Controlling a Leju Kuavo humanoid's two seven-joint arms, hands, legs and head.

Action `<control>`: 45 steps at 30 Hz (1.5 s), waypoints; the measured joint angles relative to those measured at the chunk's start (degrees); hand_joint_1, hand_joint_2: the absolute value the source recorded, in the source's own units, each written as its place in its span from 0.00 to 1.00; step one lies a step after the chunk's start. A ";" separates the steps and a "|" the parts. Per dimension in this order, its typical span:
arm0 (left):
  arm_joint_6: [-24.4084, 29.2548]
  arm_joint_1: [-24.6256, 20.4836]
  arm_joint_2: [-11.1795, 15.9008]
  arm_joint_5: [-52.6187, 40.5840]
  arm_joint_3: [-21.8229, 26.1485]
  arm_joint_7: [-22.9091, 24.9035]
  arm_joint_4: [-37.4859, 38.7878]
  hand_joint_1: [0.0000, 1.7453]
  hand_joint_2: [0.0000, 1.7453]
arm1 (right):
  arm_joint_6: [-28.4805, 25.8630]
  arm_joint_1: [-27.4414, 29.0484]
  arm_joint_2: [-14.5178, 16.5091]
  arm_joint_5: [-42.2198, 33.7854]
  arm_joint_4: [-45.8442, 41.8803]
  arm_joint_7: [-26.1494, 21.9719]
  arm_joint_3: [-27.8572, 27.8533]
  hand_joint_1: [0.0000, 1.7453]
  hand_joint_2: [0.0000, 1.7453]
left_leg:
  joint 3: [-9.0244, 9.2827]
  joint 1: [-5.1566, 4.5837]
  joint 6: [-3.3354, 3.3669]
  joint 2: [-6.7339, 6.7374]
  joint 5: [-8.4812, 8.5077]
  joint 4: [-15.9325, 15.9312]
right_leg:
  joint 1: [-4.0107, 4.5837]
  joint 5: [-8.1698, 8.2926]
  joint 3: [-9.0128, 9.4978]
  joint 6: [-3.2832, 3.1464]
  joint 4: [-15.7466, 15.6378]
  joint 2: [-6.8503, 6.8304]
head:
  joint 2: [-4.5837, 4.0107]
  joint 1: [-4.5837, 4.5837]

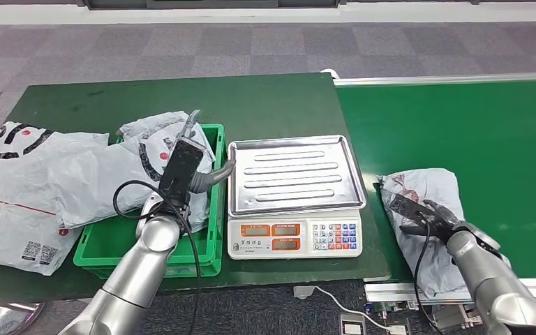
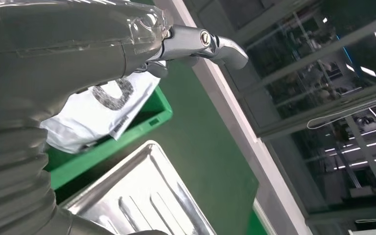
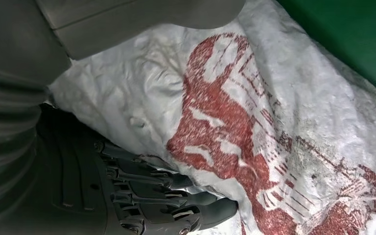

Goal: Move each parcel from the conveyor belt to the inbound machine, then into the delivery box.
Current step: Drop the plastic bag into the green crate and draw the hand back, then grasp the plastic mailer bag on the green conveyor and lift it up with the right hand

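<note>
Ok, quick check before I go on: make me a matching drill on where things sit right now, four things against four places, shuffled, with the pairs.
Things:
1. scale tray
2. parcel with red print
3. green crate
4. left robot hand

Places:
A. on the conveyor belt, under the right robot hand
B. raised over the crate's parcels
C. left of the scale, on the table
D. empty, between crate and belt

Pairs: 1-D, 2-A, 3-C, 4-B

Grey checkered carpet (image 1: 181, 49) lies beyond the green table (image 1: 251, 105); glass partitions (image 2: 323, 98) stand nearby.
</note>
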 joint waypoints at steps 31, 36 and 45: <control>0.56 -0.22 0.64 2.26 -0.56 -1.76 1.25 0.00 1.00 | -10.44 4.14 -5.10 -11.26 -21.39 -0.65 0.54 1.00 1.00 | -0.13 -0.04 0.05 -0.30 0.04 0.01 | -0.04 -0.03 0.00 0.05 0.00 -0.21 | 0.00 0.00; 1.41 -0.39 0.40 2.06 -0.56 -1.92 1.52 0.00 1.00 | -18.29 6.84 -5.24 -12.27 -33.44 -1.23 -1.08 1.00 1.00 | -0.13 -0.03 0.05 -0.27 0.05 0.00 | -0.03 -0.03 -0.04 0.05 0.00 -0.20 | 0.00 -0.01; 2.34 -4.25 -1.32 4.25 -1.16 -4.19 6.10 0.00 1.00 | -24.20 10.39 -5.12 -13.76 -46.14 -3.05 -3.71 0.00 1.00 | -0.12 -0.03 0.06 -0.27 0.05 0.01 | -0.04 -0.03 -0.02 0.05 0.00 -0.19 | 0.00 0.00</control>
